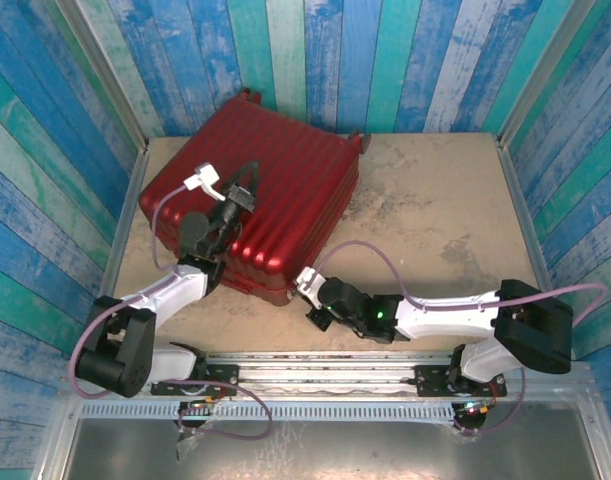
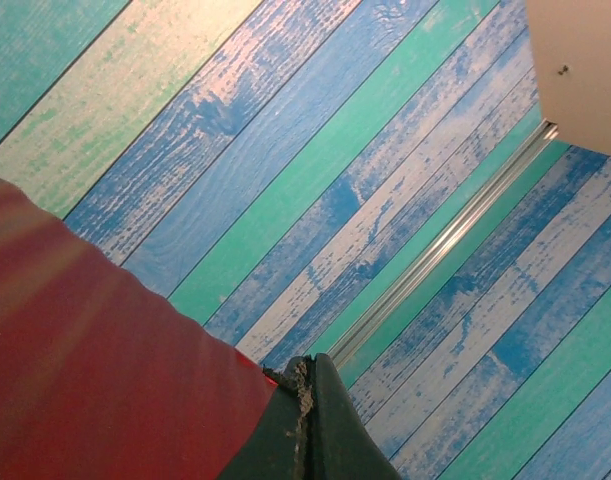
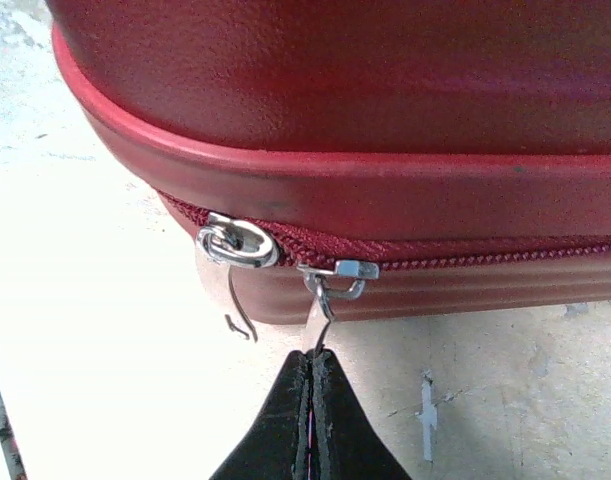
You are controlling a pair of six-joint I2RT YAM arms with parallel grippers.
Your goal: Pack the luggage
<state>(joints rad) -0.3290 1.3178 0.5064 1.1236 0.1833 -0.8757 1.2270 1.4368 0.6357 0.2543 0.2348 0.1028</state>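
The luggage [image 1: 270, 185], a dark-red ribbed hard-shell suitcase, lies flat with its lid down at the back left of the table. My left gripper [image 1: 245, 188] is over its top shell, shut and holding nothing. In the left wrist view the closed fingertips [image 2: 307, 368] point up at the wall, with the red shell [image 2: 95, 370] beside them. My right gripper [image 1: 295, 290] is at the suitcase's near right corner. It [image 3: 312, 358] is shut on the metal zipper pull [image 3: 322, 318], which hangs from a slider [image 3: 345, 272] on the red zipper. A second slider with a ring [image 3: 237, 245] sits just left of it.
The beige table [image 1: 435, 220] stretches to the right of the suitcase. Blue and green plank walls [image 1: 385, 60] enclose it at the back and on both sides. A metal rail [image 1: 325, 360] carrying the arm bases runs along the near edge.
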